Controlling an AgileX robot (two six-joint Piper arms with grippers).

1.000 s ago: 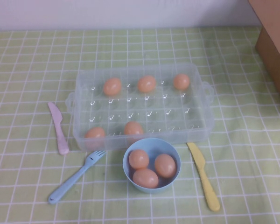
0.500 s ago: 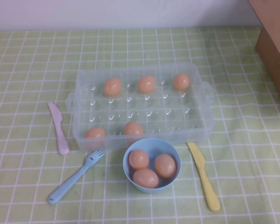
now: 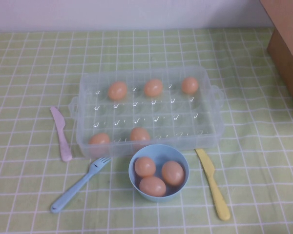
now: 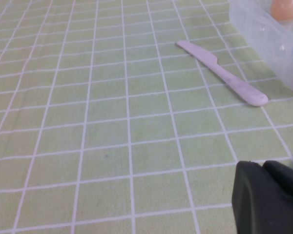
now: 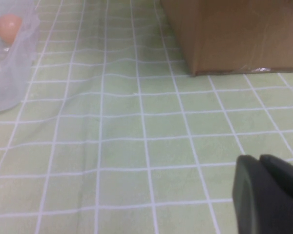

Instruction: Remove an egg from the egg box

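Far left on the green checked tablecloth (image 3: 29, 73): a pink plastic knife (image 3: 61, 133), lying flat just beside the left end of the egg box (image 3: 210, 114). Nearer the camera, a light-blue plastic fork (image 3: 79, 184), tines aimed toward the bowl. Left gripper (image 4: 268, 197) out of the high view, seen only in the left wrist view as a dark block low over the cloth, near the pink knife (image 4: 222, 72) and a corner of the box; fingers pressed together with only a thin seam between them, empty.

Centre: clear box holding five eggs, three along the far row, two in the near row. The egg (image 3: 139, 134) near the middle of the near row sits just behind the round light-blue bowl (image 3: 158, 151). Three more eggs lie together in that bowl, which touches or nearly touches the box's near wall.

Right of the bowl: a yellow plastic knife (image 3: 213, 183), flat, handle toward the camera. Far right: a brown cardboard box (image 3: 288, 44). Right gripper (image 5: 271, 195) likewise visible only in its own wrist view, low over bare cloth, well apart from the egg box, fingers closed on nothing.
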